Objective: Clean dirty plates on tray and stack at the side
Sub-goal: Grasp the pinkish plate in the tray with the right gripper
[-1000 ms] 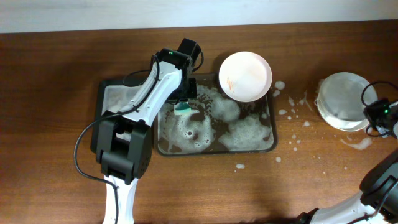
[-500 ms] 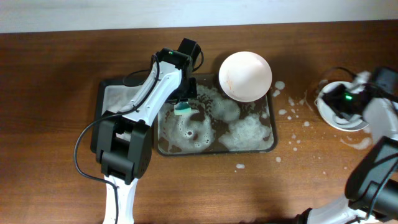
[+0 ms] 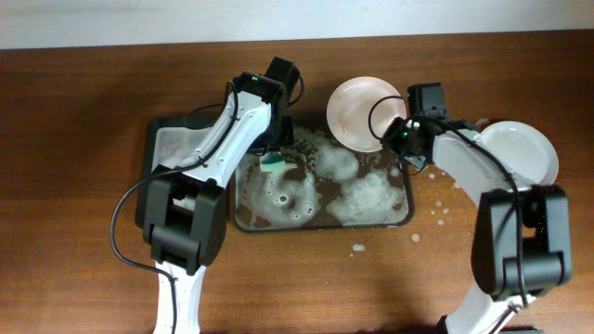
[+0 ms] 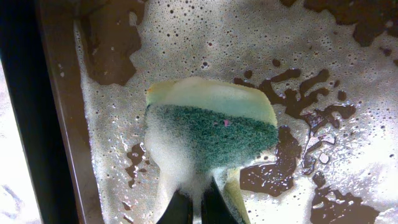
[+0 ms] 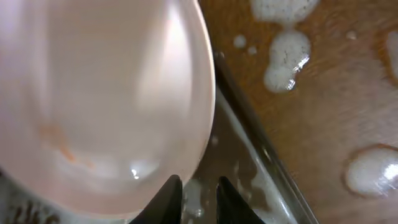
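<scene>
A white plate (image 3: 360,111) with reddish specks leans on the back right corner of the soapy dark tray (image 3: 409,199). My right gripper (image 3: 396,142) is at that plate's right edge. In the right wrist view its jaws (image 5: 198,186) stand a narrow gap apart, nothing between them, and the plate (image 5: 99,93) rim lies just left of the left finger over the tray rim (image 5: 261,146). Another white plate (image 3: 522,153) rests on the table at the right. My left gripper (image 3: 272,153) is shut on a green and yellow sponge (image 4: 211,134) over the foam.
A narrower dark tray (image 3: 160,153) adjoins the soapy one on the left. Foam blobs (image 3: 436,167) dot the wood between the tray and the right-hand plate. The tray's left rim (image 4: 59,124) runs close beside the sponge.
My right arm has swung left from the plate at the table's right side to the plate on the tray's back corner; its jaws widened, then narrowed. The left arm and sponge stayed put.
</scene>
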Robot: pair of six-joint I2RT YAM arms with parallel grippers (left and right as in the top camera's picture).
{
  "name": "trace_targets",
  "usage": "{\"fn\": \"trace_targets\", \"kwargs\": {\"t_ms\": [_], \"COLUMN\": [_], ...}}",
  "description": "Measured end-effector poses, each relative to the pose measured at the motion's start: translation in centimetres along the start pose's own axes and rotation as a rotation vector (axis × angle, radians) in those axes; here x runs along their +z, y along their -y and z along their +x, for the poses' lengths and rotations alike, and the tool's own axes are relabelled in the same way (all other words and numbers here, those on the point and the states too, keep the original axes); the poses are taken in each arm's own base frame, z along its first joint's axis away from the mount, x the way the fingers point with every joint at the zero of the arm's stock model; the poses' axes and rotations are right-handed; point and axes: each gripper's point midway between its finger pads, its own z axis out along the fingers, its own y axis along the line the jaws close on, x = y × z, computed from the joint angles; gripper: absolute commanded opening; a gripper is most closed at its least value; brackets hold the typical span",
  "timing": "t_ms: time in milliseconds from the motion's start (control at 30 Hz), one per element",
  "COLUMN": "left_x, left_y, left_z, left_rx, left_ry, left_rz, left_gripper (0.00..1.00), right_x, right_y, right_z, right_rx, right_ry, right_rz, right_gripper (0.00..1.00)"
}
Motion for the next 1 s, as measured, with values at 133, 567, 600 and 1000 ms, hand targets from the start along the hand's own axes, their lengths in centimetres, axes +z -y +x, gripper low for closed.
{"fn": "trace_targets", "kwargs": {"t_ms": [133, 567, 600, 1000], "left_x": [0.0, 0.0, 0.0, 0.0], "left_y": [0.0, 0.0, 0.0, 0.0], "left_z": [0.0, 0.0, 0.0, 0.0], "left_rx": [0.000, 0.000, 0.000, 0.000], "left_ry": [0.000, -0.001, 0.000, -0.001], "left_rz": [0.000, 0.000, 0.000, 0.000], "left_gripper": [0.00, 0.00, 0.01, 0.01], "right_x": [2.4, -3.6, -4.9, -3.9], "right_y": [0.7, -3.7, -4.5, -9.5], "right_z": [0.8, 7.2, 6.0, -2.6], "right_rx": [0.022, -0.172, -0.230, -0.782], "right_ry": [-0.031, -0.264, -0.193, -0.073], "right_rz": [0.025, -0.131, -0.159, -0.176], "right_gripper": [0.13, 0.60, 0.63, 0.58]}}
